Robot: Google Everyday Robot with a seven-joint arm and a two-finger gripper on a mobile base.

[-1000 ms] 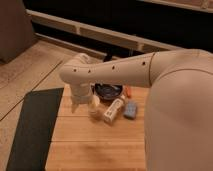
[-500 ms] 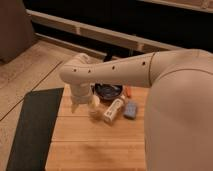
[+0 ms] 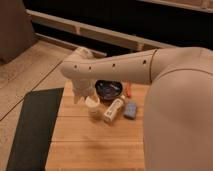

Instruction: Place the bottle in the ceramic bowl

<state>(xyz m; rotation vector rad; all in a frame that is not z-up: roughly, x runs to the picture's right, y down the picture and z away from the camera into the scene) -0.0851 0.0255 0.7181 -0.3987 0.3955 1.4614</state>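
Ceramic bowl [image 3: 109, 89]: counter's [image 3: 100, 145] far edge.
Bottle [image 3: 114, 110]: lying on counter, just beside bowl.
Claw [image 3: 82, 97]: spread wide, gripping nothing, beside cup [image 3: 93, 106].

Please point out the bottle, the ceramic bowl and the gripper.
bottle [image 3: 114, 110]: camera view, on its labelled body.
ceramic bowl [image 3: 107, 90]: camera view, on its dark inside.
gripper [image 3: 86, 98]: camera view, on the arm's end, just above the cream cup [image 3: 93, 106].

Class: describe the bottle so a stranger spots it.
On the wooden table, near the dark bowl, the bottle lies between a cream cup and a blue block. The hand hangs over the cup. Only the bottle is white, labelled and capped.
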